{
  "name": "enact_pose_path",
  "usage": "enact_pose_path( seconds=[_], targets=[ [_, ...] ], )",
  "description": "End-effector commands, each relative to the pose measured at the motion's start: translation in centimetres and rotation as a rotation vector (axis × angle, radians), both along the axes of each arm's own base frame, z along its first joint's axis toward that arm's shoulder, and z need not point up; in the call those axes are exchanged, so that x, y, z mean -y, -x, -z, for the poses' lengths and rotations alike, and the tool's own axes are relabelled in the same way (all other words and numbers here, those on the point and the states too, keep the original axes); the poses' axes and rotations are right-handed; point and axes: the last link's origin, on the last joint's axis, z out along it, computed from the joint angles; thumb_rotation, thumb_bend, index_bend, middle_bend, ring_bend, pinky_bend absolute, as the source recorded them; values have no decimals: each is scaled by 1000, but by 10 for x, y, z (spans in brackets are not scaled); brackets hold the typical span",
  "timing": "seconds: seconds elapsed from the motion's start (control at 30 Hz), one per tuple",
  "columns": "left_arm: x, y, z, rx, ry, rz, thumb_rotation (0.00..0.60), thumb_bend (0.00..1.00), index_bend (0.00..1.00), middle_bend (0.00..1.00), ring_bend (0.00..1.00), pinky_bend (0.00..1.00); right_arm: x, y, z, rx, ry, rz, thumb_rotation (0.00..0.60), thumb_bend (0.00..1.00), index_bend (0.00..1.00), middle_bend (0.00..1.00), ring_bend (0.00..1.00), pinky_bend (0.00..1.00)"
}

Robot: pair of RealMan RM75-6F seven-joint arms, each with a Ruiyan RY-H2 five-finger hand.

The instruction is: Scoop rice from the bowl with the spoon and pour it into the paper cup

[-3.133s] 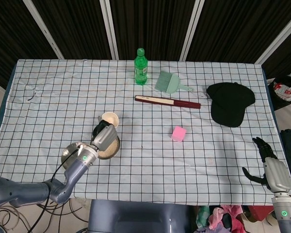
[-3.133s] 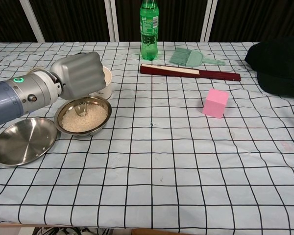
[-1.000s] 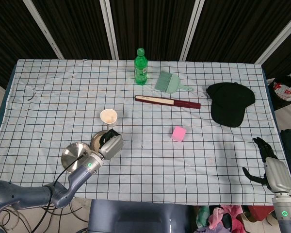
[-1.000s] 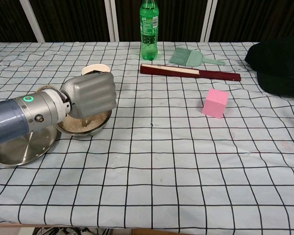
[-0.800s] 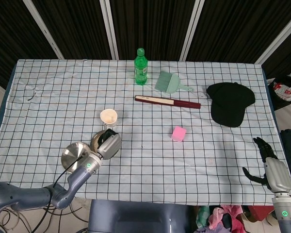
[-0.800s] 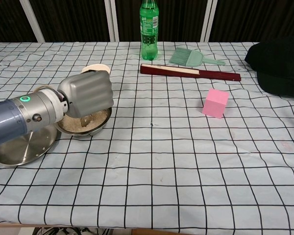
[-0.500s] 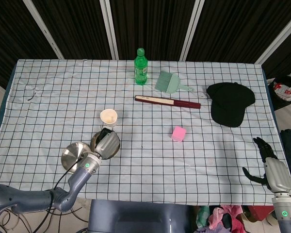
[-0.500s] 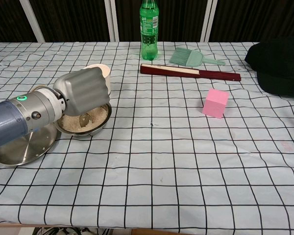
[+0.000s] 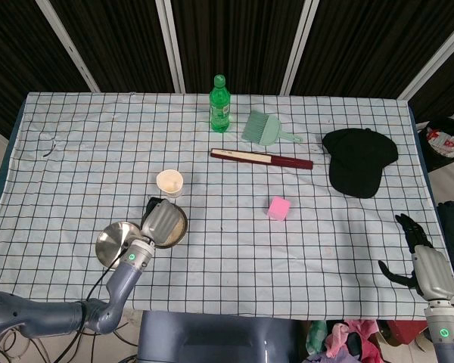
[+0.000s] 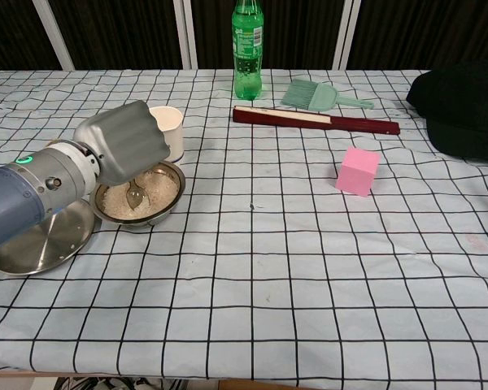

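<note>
My left robot hand grips the metal spoon, its tip dipped in the rice-filled steel bowl. I should dig deep, level the spoon, then lift slowly toward the white paper cup just behind. Since half a second ago the robot hand has shifted left, uncovering the cup. My right robot hand hangs released off the surface.

Left hand holds the spoon down in the rice bowl left of the counter's middle, paper cup just behind.
</note>
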Motion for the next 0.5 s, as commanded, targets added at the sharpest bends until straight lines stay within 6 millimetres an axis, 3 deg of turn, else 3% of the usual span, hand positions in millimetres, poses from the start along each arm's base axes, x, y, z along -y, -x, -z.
enact_pose_path(
  seconds=[0.03,0.5],
  targets=[
    [-1,1,-2,37,-13,-26,600,549,804,1000,1000,1000,0,0,0,0,-1,0,600,253,0,0,0,195],
    [-3,4,-6,196,-35,-107,600,557,806,1000,1000,1000,0,0,0,1,-1,1,600,253,0,0,0,195]
  ],
)
